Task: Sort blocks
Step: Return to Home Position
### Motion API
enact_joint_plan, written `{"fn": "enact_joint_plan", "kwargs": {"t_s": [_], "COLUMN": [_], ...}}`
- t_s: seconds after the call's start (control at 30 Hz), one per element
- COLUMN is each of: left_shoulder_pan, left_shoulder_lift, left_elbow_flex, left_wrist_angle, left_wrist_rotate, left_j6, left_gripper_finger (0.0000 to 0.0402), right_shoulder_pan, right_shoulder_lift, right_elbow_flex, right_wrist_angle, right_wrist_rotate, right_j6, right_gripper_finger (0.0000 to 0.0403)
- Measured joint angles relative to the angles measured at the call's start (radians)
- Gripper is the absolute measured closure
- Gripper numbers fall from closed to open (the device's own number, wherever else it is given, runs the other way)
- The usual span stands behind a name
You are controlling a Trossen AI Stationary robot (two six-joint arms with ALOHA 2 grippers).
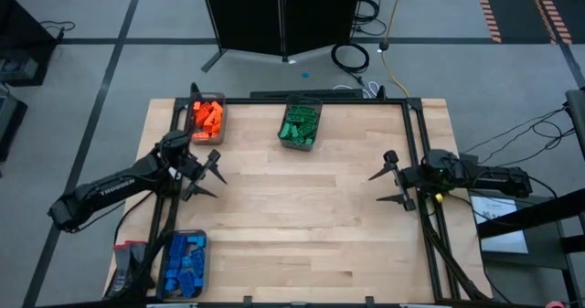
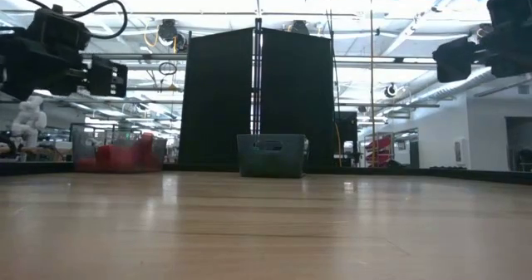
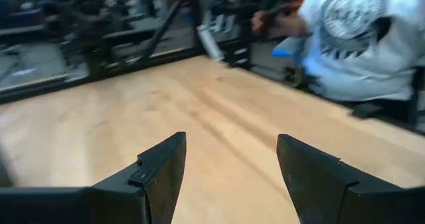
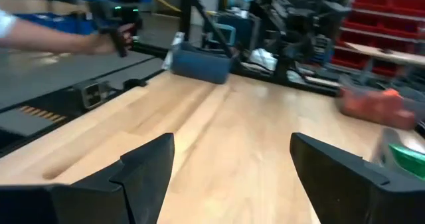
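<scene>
The blocks lie sorted by colour in three dark bins. Orange blocks (image 1: 207,118) fill the bin at the far left, green blocks (image 1: 300,124) the bin at the far middle, blue blocks (image 1: 184,262) the bin at the near left corner. My left gripper (image 1: 214,175) hangs open above the left part of the table, near the orange bin, and holds nothing. My right gripper (image 1: 388,185) hangs open above the right edge, also empty. In the wrist views, both pairs of fingers (image 3: 229,177) (image 4: 232,177) stand wide apart over bare wood.
A dark metal frame (image 1: 416,143) runs around the wooden table (image 1: 302,217). In the low view the orange bin (image 2: 120,155) and the green bin (image 2: 270,155) stand at the far edge. A person in a white shirt (image 3: 358,38) is beyond the table; a forearm and hand (image 4: 73,34) show there too.
</scene>
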Motion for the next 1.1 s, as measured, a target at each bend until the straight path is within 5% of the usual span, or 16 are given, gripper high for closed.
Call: {"fn": "enact_joint_plan", "kwargs": {"t_s": [0.43, 1.1], "left_shoulder_pan": [0.000, 0.000], "left_shoulder_lift": [0.000, 0.000], "left_elbow_flex": [0.001, 0.001], "left_wrist_angle": [0.000, 0.000], "left_wrist_rotate": [-0.347, -0.375], "left_j6": [0.000, -0.001], "left_gripper_finger": [0.0165, 0.0165], "right_shoulder_pan": [0.000, 0.000], "right_shoulder_lift": [0.000, 0.000], "right_elbow_flex": [0.000, 0.001], "right_wrist_angle": [0.000, 0.000], "right_wrist_rotate": [0.005, 0.005], "right_j6": [0.034, 0.033], "right_gripper_finger": [0.0108, 0.0108]}}
